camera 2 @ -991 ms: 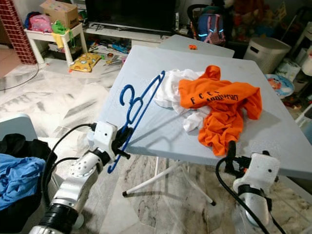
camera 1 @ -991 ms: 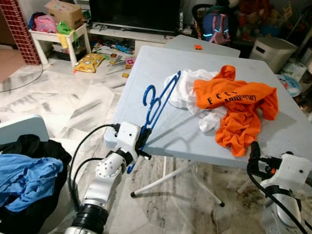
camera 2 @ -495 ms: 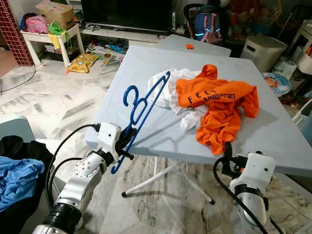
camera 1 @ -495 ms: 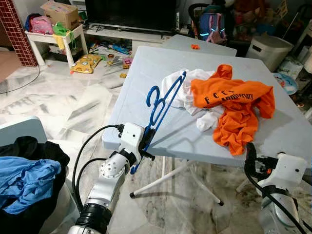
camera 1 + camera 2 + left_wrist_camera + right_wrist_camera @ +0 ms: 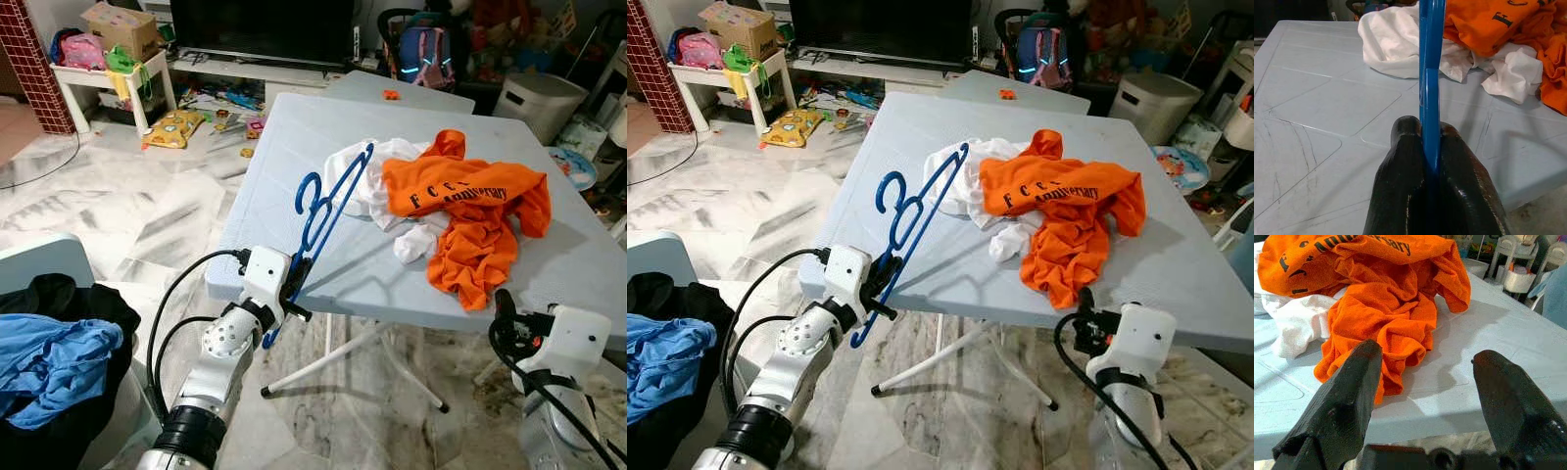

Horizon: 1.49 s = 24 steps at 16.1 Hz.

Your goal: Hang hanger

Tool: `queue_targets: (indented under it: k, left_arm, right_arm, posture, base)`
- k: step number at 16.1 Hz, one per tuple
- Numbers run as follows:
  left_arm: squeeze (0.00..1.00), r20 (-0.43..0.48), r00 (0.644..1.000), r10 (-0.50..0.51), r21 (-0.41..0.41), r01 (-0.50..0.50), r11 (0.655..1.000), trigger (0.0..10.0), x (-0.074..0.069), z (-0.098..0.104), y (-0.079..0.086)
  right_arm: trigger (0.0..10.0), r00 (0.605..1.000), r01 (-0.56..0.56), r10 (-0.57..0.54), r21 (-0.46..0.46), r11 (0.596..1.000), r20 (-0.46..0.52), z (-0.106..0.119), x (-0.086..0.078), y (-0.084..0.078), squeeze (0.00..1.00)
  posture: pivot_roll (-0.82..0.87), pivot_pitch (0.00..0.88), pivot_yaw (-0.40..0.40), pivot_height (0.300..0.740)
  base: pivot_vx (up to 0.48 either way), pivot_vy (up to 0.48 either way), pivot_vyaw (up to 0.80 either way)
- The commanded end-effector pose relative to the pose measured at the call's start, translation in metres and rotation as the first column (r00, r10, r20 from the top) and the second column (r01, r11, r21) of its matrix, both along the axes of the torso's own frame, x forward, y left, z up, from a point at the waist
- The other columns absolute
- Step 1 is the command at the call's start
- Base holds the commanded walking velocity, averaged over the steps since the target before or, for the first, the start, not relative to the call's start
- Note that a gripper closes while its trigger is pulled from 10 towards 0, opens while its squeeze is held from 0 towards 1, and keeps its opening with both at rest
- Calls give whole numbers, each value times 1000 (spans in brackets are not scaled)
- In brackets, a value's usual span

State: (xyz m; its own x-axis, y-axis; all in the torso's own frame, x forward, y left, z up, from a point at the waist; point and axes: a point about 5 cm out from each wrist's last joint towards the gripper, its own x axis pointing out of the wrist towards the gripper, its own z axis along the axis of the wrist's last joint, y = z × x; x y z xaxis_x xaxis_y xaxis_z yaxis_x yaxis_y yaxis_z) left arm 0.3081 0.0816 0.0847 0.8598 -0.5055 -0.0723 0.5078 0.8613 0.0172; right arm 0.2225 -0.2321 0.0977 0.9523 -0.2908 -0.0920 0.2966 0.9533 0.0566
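A blue plastic hanger stands tilted over the near left part of the pale blue folding table, its hook up. My left gripper is shut on the hanger's lower end at the table's near left corner; its black fingers clamp the blue bar. An orange shirt lies crumpled on the table over a white garment. My right gripper stands open just off the table's near edge, pointing at the orange shirt, with nothing between its fingers.
A second table stands behind. Dark and blue clothes are heaped at near left. Toys litter the marble floor by a low white shelf. A white basket and a backpack sit at the back right.
The camera has shifted slightly. My left gripper with the hanger has kept its hold and place. The right gripper has crept a little lower and nearer.
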Motion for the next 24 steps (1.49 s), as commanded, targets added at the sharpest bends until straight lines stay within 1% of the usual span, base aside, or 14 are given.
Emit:
queue_targets:
  k: [1, 2, 5, 6, 9, 11, 21, 24]
  left_arm:
    - [0, -29, 1000, -12, 14, 13, 1000, 10000, 0, -5, -4]
    - [0, -28, 1000, -13, 15, 13, 1000, 10000, 0, -5, -4]
    - [0, -27, 999, -17, 16, 17, 1000, 10000, 1, -4, -6]
    - [0, -28, 999, -18, 16, 18, 1000, 10000, 1, -5, -6]
    - [0, -29, 999, -19, 17, 20, 1000, 10000, 0, -5, -6]
    - [0, -29, 999, -22, 16, 22, 1000, 10000, 0, -5, -7]
    - [0, -31, 999, -28, 11, 28, 1000, 10000, 1, -5, -11]
    - [0, -27, 999, -23, 3, 23, 1000, 10000, 2, -5, -11]
  right_arm:
    - [10000, 1000, 13, -13, 18, 1000, -7, 0, 1, -3, 0]
    - [10000, 1000, 6, -6, 5, 1000, -15, 0, 2, -3, 0]
    - [10000, 999, 15, -17, -73, 997, -32, -2, 5, -3, 0]
    - [10000, 1000, 9, -10, -46, 999, -25, -3, 5, -2, 0]
    - [10000, 999, 24, -27, -83, 996, -26, -1, 6, -4, 0]
    - [10000, 999, 4, -7, -57, 998, -41, -3, 6, -2, 0]
    - [10000, 999, -16, 14, -36, 999, -34, -3, 5, -2, 0]
    - [10000, 1000, -17, 17, -14, 1000, -12, -1, 6, -2, 0]
  posture:
    - [49, 0, -83, 740]
    - [51, 0, -83, 740]
    - [52, 0, -83, 740]
    - [53, 0, -83, 740]
    - [53, 0, -83, 740]
    - [50, 0, -82, 740]
    - [44, 0, -85, 740]
    - [42, 0, -84, 740]
  base:
    - [0, 0, 0]
    - [0, 0, 0]
    - [-109, 0, 0]
    - [0, 0, 0]
    - [-315, 0, 0]
    - [-364, 0, 0]
    - [-392, 0, 0]
    - [-110, 0, 0]
